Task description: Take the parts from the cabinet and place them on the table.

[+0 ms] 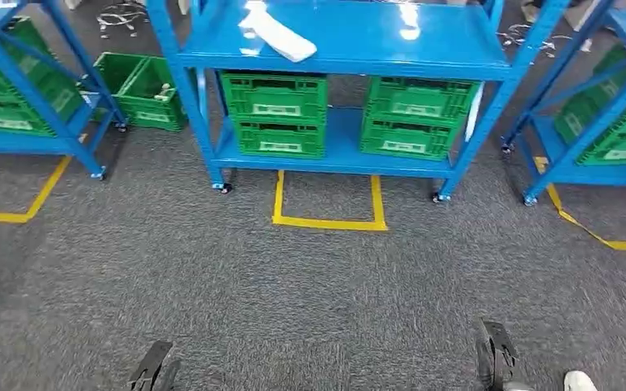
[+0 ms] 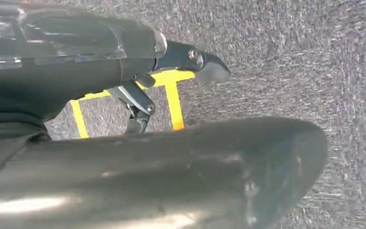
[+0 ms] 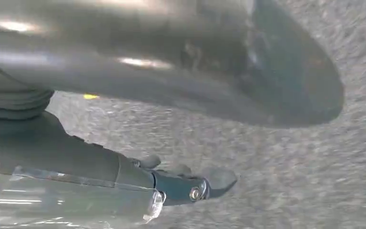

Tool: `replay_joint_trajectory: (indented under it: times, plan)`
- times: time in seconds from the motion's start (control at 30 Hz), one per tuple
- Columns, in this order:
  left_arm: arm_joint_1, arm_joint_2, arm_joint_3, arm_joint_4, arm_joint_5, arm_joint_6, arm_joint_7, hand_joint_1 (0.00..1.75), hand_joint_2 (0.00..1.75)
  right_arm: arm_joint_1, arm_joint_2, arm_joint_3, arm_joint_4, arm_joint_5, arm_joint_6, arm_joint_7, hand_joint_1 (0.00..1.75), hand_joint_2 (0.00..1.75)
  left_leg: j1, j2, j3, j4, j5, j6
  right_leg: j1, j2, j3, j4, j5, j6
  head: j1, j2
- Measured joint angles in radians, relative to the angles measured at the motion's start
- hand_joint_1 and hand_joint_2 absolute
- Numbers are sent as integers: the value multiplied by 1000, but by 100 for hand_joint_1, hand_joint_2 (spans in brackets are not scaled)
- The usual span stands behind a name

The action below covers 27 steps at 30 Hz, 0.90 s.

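I see grey carpet (image 1: 293, 293) marked with a yellow tape square (image 1: 328, 221), and a white shoe (image 1: 580, 380) beside me.

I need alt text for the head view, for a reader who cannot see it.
A blue metal shelf unit stands on grey carpet, with a white part on its upper shelf and four green crates stacked in pairs below. A yellow tape outline marks the floor before it; both robot hands, left and right, hang low.

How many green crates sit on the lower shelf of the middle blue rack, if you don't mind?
4: two stacked on the left, two stacked on the right. Any behind them would be hidden.
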Motion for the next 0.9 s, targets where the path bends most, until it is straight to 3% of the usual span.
replay_joint_trajectory:
  times: [0.03, 0.07, 0.13, 0.23, 0.27, 0.3, 0.33, 0.37, 0.43, 0.47, 0.53, 0.6, 0.63, 0.67, 0.73, 0.77, 0.8, 0.9]
  plan:
    - [0, -2, 0, 2, 2, 2, 0, 0, 0, 2, -3, 0, 0, 0, 0, 0, 0, 0, 1, -5, 22, -54, 41, 1, -1, 10, 2, 4, -4, 2, -2, 0]
    - [0, -5, 1, 7, 5, 2, -4, 0, 0, 3, -7, 0, -2, 0, -2, 1, 0, 0, 6, -37, 64, -157, 107, 2, -4, 26, 5, 12, -11, 8, -4, 0]
    - [3, -13, 2, 19, 13, 0, -11, 0, 0, -8, -15, 2, -9, 7, -6, 5, 0, 0, 21, -136, 90, -209, 98, 4, -5, 54, -6, 26, -20, 20, -6, 0]
    - [5, -17, 2, 28, 16, -6, -13, 0, 0, -37, -17, 5, -23, 20, -8, 10, 0, 0, 8, -81, 96, -217, 85, 22, -21, 104, -20, 17, -11, 44, -5, 0]
    - [3, -18, 2, 29, 16, -9, -14, 0, 0, -47, -19, 6, -24, 24, -8, 10, 0, 0, 14, -67, 100, -225, 88, 27, -20, 119, -21, 17, -10, 48, -5, 0]
    - [-1, -20, 3, 35, 16, -10, -16, 0, 0, -63, -20, 8, -26, 25, -8, 10, 0, 0, 15, -44, 110, -232, 88, 33, -12, 48, -30, 36, -24, 53, 3, 0]
    - [-1, -21, 3, 36, 16, -9, -17, 0, 0, -79, -21, 9, -29, 27, -8, 10, 0, 0, 13, -24, 114, -234, 86, 38, -10, -2, -47, 73, -44, 58, 16, 0]
    - [-1, -23, 3, 39, 15, -5, -17, 0, 0, -103, -21, 10, -31, 29, -8, 11, 0, 0, 8, -1, 117, -234, 82, 43, -12, -38, -95, 165, -86, 64, 27, 0]
    - [-5, -24, 3, 42, 15, 2, -16, 0, 0, -114, -12, 12, -37, 32, -3, 13, 0, 0, 6, 27, 118, -233, 77, 45, -13, -55, -168, 300, -139, 69, 27, 0]
    - [-11, -25, 3, 44, 15, 6, -15, 0, 0, -109, -2, 18, -40, 34, -2, 16, 0, 0, 6, 43, 119, -233, 74, 43, -14, -55, -198, 351, -142, 70, 29, 0]
    - [-17, -27, 3, 45, 15, 9, -13, 0, 0, -99, 5, 21, -39, 36, 1, 18, 0, 0, 5, 52, 124, -233, 69, 41, -13, -55, -176, 300, -91, 66, 33, 0]
    - [-25, -30, 5, 47, 15, 9, -10, 0, 0, -92, 6, 24, -38, 42, 2, 18, 0, 0, 2, 56, 139, -234, 61, 36, -8, -53, -80, 100, 26, 47, 38, 0]
    - [-27, -34, 6, 47, 15, 9, -10, 0, 0, -91, 1, 26, -37, 42, 2, 18, 0, 0, 4, 56, 140, -237, 59, 35, -6, -49, -52, 47, 24, 37, 40, 0]
    - [-32, -36, 11, 48, 15, 9, -10, 0, 0, -89, 2, 27, -37, 42, 3, 18, 0, 0, -1, 53, 134, -236, 59, 32, -2, -52, -43, 35, 18, 33, 34, 0]
    - [-32, -36, 18, 52, 15, 10, -7, 0, 0, -86, -3, 30, -36, 42, 4, 17, 0, 0, 2, 47, 131, -238, 63, 21, 3, -60, -41, 21, 9, 29, 40, 0]
    - [-31, -36, 19, 55, 15, 10, -7, 0, 0, -85, -3, 32, -35, 43, 5, 17, 0, 0, -4, 40, 130, -230, 53, 32, -2, -64, -38, 15, 12, 42, 39, 0]
    - [-30, -36, 19, 59, 15, 10, -7, 0, 0, -86, -3, 33, -33, 44, 7, 17, 0, 0, -3, 38, 133, -233, 57, 41, -3, -66, -36, 16, 9, 47, 34, 0]
    - [-29, -38, 19, 61, 15, 9, -7, 0, 0, -97, 0, 36, -32, 49, 12, 17, 0, 0, -2, 32, 138, -242, 59, 36, -2, -69, -35, 17, 5, 42, 21, 0]
